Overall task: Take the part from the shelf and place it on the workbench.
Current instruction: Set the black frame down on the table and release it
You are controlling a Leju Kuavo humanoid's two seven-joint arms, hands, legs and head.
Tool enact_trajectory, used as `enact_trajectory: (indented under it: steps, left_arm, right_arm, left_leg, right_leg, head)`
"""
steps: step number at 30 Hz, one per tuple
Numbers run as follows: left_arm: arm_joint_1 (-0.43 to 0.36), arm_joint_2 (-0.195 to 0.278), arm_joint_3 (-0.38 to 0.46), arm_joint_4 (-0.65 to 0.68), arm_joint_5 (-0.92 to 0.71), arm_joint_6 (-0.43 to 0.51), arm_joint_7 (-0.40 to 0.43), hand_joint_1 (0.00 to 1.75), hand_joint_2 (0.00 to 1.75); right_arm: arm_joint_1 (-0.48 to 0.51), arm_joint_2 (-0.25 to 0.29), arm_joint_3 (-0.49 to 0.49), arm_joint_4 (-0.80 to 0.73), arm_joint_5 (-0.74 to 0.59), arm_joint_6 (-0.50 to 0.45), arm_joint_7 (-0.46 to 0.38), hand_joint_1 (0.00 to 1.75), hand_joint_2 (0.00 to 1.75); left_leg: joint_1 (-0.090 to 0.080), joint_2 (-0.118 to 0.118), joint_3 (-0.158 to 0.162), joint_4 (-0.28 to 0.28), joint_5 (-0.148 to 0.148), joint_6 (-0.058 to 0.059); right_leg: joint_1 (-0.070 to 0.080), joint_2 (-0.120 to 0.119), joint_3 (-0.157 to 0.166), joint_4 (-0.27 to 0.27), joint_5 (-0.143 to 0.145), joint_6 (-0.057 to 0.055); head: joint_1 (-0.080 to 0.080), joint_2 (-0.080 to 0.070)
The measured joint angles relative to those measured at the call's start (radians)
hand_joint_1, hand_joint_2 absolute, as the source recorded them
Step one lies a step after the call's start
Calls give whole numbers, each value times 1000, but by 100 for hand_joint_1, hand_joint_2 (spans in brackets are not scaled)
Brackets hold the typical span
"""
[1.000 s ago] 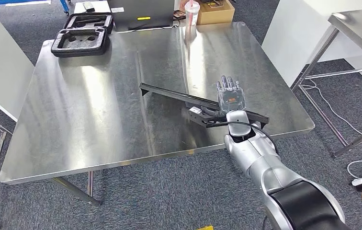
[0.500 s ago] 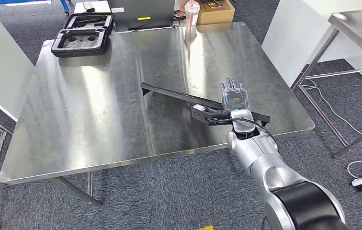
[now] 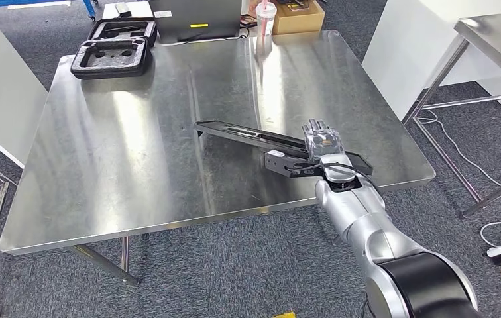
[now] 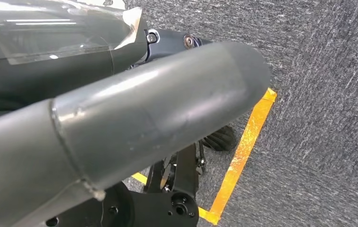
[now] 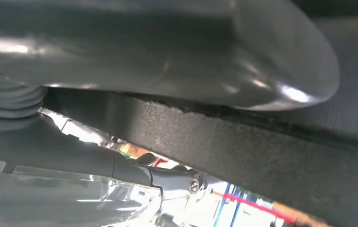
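A long, thin black part (image 3: 248, 136) stretches across the right half of the steel workbench (image 3: 135, 146), just above or on its surface. My right hand (image 3: 321, 140) grips it near its near-right end, fingers pointing away from me. In the right wrist view the grey thumb (image 5: 167, 47) lies over the black part (image 5: 243, 146), with the darker fingers on its other side. My left hand (image 4: 120, 118) hangs over the carpet and holds nothing.
A black foam case sits at the bench's far left corner. A dark box (image 3: 198, 20), a cup with a straw (image 3: 265, 18) and a cardboard box (image 3: 301, 16) stand behind it. Another steel table (image 3: 493, 33) is on the right. Yellow tape (image 4: 243, 146) marks the floor.
My right hand has drawn back slightly toward the bench's near edge. The part has rolled flatter, its broad face now up, and its far end sits lower.
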Motion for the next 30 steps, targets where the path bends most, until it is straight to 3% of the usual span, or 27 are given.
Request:
enact_trajectory:
  steps: [4, 7, 23, 30]
  left_arm:
    - [-1, 5, 4, 0, -12, 0, 14, 0, 0]
    - [-2, 6, 7, 0, -13, 0, 17, 0, 0]
    - [-6, 4, 20, 0, -9, 0, 16, 0, 0]
    - [-7, 1, 32, 0, -10, -3, 11, 0, 0]
  right_arm:
    - [1, 0, -17, 15, -2, 121, -48, 0, 0]
    - [3, 0, -20, 24, -2, 149, -61, 0, 0]
    - [0, 5, -25, 35, 1, 157, -65, 0, 0]
    - [-3, 4, -26, 35, 17, 83, -50, 0, 0]
  left_leg:
    - [0, 0, 0, 0, 0, 0]
    - [0, 0, 0, 0, 0, 0]
    - [0, 0, 0, 0, 0, 0]
    - [0, 0, 0, 0, 0, 0]
  right_leg:
    - [0, 0, 0, 0, 0, 0]
    - [0, 0, 0, 0, 0, 0]
    - [0, 0, 0, 0, 0, 0]
    - [0, 0, 0, 0, 0, 0]
  head:
    - [0, 0]
    - [0, 0]
    - [0, 0]
    - [0, 0]
